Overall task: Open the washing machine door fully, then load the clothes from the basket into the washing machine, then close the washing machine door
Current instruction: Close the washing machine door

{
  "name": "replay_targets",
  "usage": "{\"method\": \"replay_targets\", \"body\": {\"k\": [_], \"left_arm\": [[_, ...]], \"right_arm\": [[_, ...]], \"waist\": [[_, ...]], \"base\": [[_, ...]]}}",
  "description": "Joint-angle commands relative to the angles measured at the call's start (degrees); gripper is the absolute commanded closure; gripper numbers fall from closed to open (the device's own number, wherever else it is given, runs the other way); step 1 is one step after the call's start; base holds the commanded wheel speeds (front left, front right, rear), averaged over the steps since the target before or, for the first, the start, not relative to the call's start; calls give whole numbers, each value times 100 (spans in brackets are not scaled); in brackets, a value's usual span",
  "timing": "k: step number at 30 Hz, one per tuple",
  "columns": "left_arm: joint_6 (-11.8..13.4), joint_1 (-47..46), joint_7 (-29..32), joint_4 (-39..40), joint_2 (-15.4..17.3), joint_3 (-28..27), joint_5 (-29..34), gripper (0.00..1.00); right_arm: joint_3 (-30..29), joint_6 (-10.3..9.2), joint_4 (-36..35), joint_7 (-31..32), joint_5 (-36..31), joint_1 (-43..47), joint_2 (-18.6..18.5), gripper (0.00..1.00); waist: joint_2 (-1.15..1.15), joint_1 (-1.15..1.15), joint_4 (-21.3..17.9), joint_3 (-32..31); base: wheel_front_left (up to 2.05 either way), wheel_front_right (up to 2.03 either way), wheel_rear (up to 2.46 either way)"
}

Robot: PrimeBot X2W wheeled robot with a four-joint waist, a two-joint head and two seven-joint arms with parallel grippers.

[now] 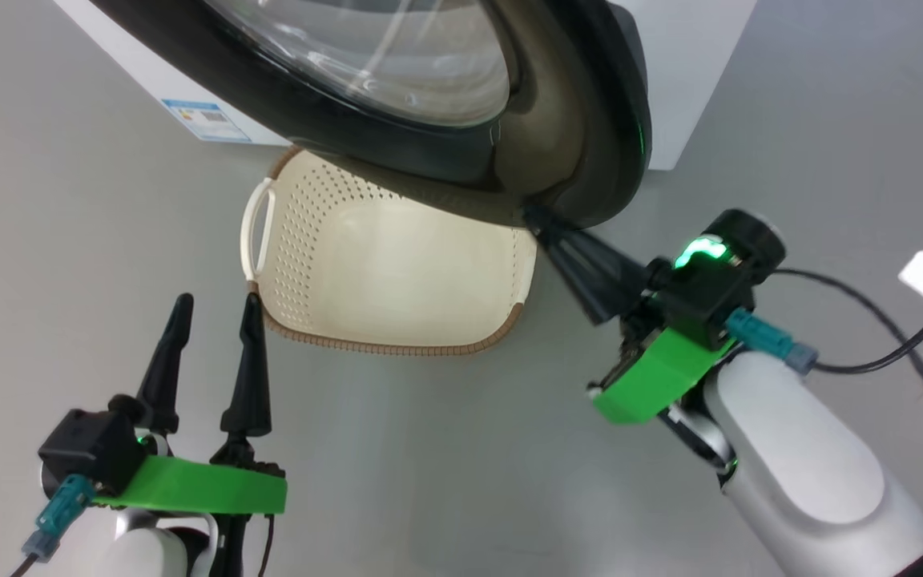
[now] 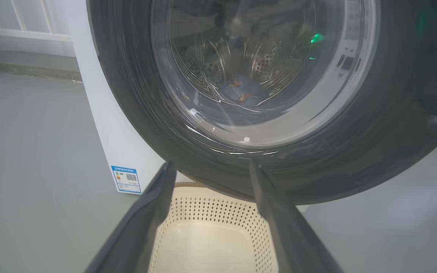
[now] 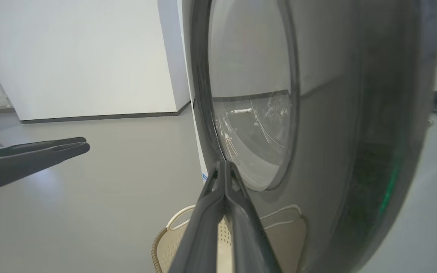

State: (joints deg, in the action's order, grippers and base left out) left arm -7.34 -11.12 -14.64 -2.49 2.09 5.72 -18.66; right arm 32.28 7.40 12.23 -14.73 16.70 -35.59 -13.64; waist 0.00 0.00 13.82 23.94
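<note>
Head view | left gripper (image 1: 218,298) stood wide, holding nothing, over open grey floor (image 1: 429,465) beside cream perforated plastic basket (image 1: 397,346) | right gripper (image 1: 531,213) pinched closed, tips touching lower edge of glossy black round washing machine door (image 1: 598,120) | light blue printed clothes (image 2: 243,93) lay inside white boxy washing machine (image 1: 694,48)

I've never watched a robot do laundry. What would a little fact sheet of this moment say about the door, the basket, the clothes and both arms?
washing machine door: partly open, hanging over the basket
basket: empty, on the floor in front of the washing machine
clothes: light blue piece lying in the drum, seen through the door
left end effector: open, holding nothing, beside the basket
right end effector: shut, tips at the door's lower edge
</note>
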Motion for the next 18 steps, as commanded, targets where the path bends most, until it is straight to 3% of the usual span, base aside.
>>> {"method": "replay_targets", "body": {"k": [1, 18], "left_arm": [[-14, -131, -36, 154, 79, -141, -30, 0], [-14, -458, -36, 147, 79, 315, -138, 0]], "right_arm": [[-87, 9, -88, -27, -82, -72, 175, 100], [-1433, 9, 203, -27, -367, -1062, 455, 100]], "waist": [[0, 0, 8, 161], [0, 0, 12, 861]], "base": [[0, 0, 0], [0, 0, 0]]}}
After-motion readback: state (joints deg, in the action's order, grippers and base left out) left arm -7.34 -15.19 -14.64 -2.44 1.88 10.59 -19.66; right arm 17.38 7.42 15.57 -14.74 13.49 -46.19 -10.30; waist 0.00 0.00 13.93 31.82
